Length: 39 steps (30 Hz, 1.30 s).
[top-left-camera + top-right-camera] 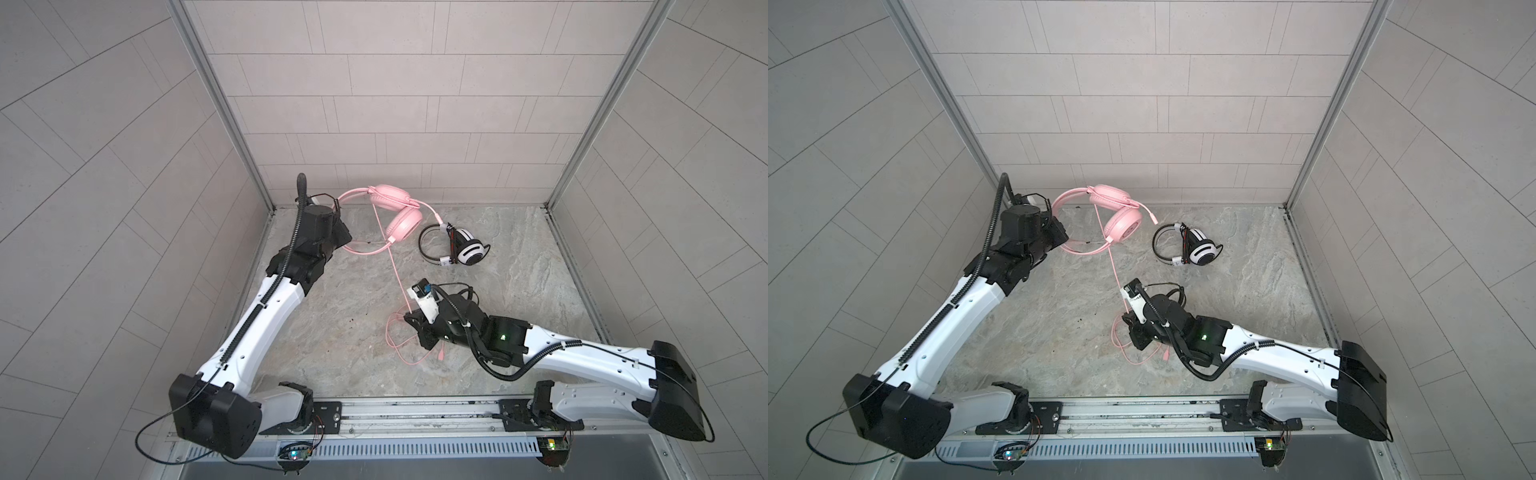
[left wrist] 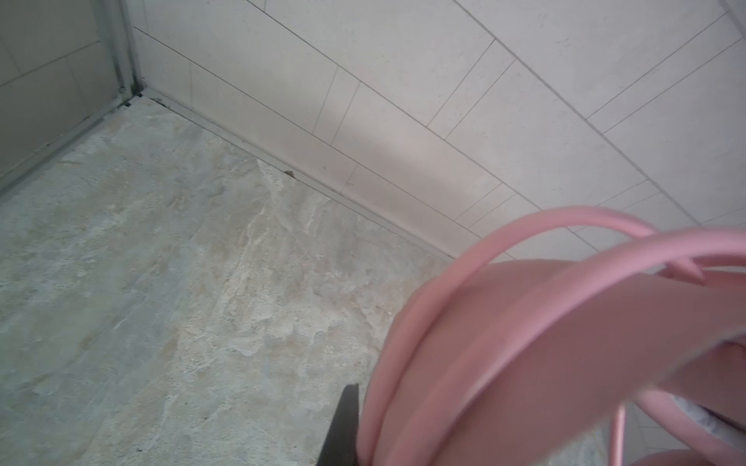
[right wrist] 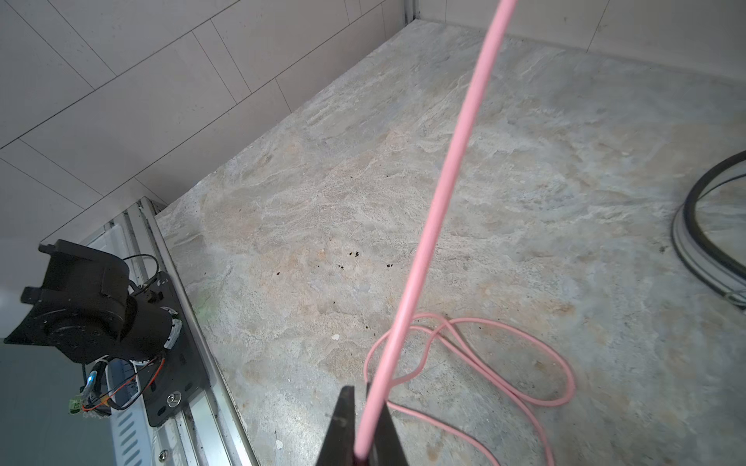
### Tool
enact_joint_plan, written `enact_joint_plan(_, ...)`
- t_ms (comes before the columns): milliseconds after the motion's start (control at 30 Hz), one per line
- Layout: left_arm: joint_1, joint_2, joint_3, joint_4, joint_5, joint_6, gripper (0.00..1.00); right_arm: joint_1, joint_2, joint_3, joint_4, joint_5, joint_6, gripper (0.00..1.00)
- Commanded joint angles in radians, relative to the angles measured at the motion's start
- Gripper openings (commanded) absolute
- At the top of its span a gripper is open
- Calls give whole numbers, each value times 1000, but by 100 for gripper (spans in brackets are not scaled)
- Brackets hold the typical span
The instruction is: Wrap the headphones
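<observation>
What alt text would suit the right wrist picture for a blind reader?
The right tool pinches a pink cable that stretches taut away over a stone-patterned table. Slack loops of it lie on the table, and part of a black headband shows at the edge.

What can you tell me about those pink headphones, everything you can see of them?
The pink headphones are an all-pink, plastic-looking over-ear set with two padded cups, a thin double headband and a mic boom. The left gripper is shut on the headband, at the back of the table. Their pink cable runs taut to the right gripper, which is shut on it. The slack lies looped on the table.
</observation>
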Motion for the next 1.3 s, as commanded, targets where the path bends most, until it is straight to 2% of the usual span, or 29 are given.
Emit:
enact_joint_plan(0, 6, 2, 5, 114, -107, 17, 0, 34, -50, 42, -151, 61, -40, 8)
enact_joint_plan(333, -66, 42, 11, -54, -255, 182, 0, 70, -118, 241, -405, 226, -178, 8)
enact_joint_plan(667, -230, 31, 16, -244, -343, 482, 0, 41, -106, 505, -587, 561, -373, 8)
enact_joint_plan(767, -244, 23, 34, -331, -258, 543, 0, 10, -83, 548, -591, 621, -421, 8)
enact_joint_plan(933, -286, -13, 34, -399, -196, 621, 0, -8, -15, 596, -562, 738, -528, 8)
enact_joint_plan(1033, -300, -28, 35, -437, -81, 672, 0, -19, 25, 599, -506, 800, -597, 8)
enact_joint_plan(1167, -304, -38, 36, -474, 134, 724, 0, -65, 62, 604, -427, 791, -646, 10)
enact_joint_plan(1267, -304, -47, 34, -480, 242, 743, 0, -122, 71, 606, -386, 710, -632, 12)
